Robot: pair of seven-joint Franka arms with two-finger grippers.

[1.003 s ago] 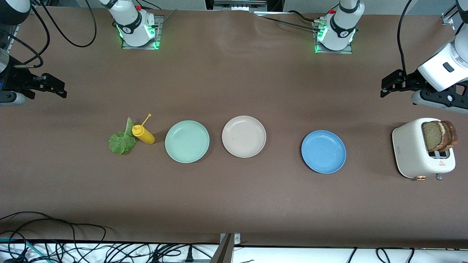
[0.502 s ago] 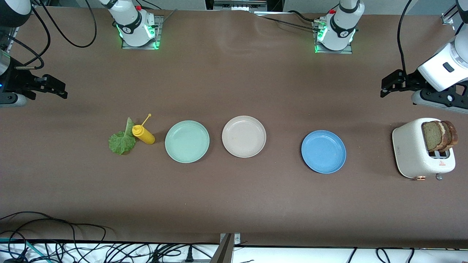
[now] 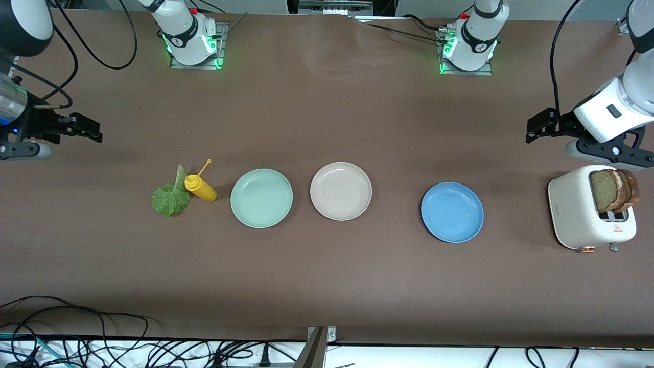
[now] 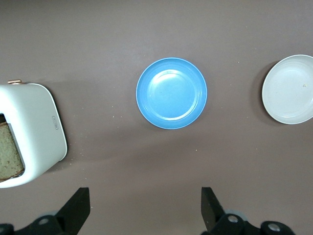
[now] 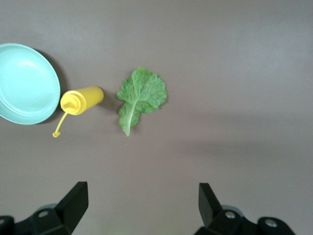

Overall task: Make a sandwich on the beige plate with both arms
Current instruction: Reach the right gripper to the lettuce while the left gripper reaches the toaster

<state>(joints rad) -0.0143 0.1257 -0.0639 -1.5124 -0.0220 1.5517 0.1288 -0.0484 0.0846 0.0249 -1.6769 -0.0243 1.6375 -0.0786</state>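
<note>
Well, from the front, a brown table (image 3: 327, 266) carries three plates in a row: a round mint green plate (image 3: 261, 198), the round pale beige plate (image 3: 341, 190) bare in the middle, and a round blue plate (image 3: 452, 212). Two brown-crusted bread slices (image 3: 613, 190) stand in one white toaster (image 3: 582, 217); one ruffled green lettuce leaf (image 3: 170, 197) touches one yellow squeeze bottle (image 3: 201, 187). The left wrist view shows the left gripper (image 4: 142, 213) spread wide, holding nothing, above bare table. The right wrist view shows the right gripper (image 5: 142, 208) likewise parted and unladen.

Before me I count three plates: one beige plate (image 3: 341, 190), one green plate (image 3: 261, 198) and one blue plate (image 3: 452, 212). There is one toaster (image 3: 587, 214) holding two bread slices (image 3: 612, 190), one lettuce leaf (image 3: 170, 197) and one yellow bottle (image 3: 200, 187). I have two grippers.
</note>
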